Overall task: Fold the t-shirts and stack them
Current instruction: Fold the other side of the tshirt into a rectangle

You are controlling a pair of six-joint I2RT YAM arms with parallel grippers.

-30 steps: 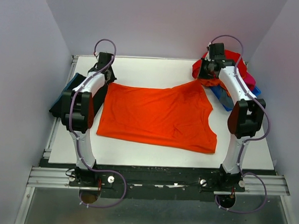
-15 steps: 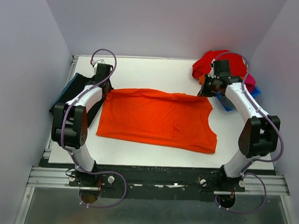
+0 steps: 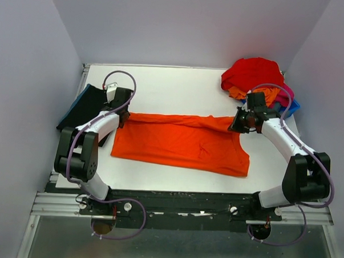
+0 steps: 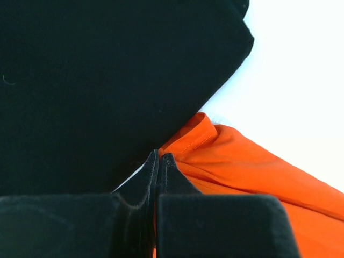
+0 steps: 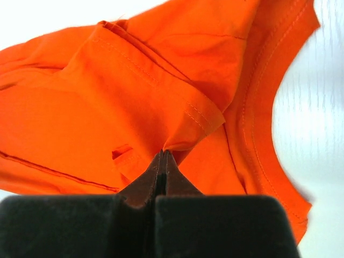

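You have the left tool [image 4: 160,159] pinched on the far-left corner of the orange t-shirt [image 3: 183,144] and the right tool [image 5: 163,157] pinched on its far-right corner. The shirt lies mid-table [image 3: 179,83], long axis left-right. Its near hem sits straight nearward of both tools, so I'd fold that way, arms level.

The bright orange t-shirt [image 3: 183,144] lies spread, its far edge folded forward.

Plain orange t-shirt [image 3: 183,142]; black t-shirt [image 3: 86,103]; red t-shirt [image 3: 251,72] (magenta bit too); blue bin [image 3: 292,105].
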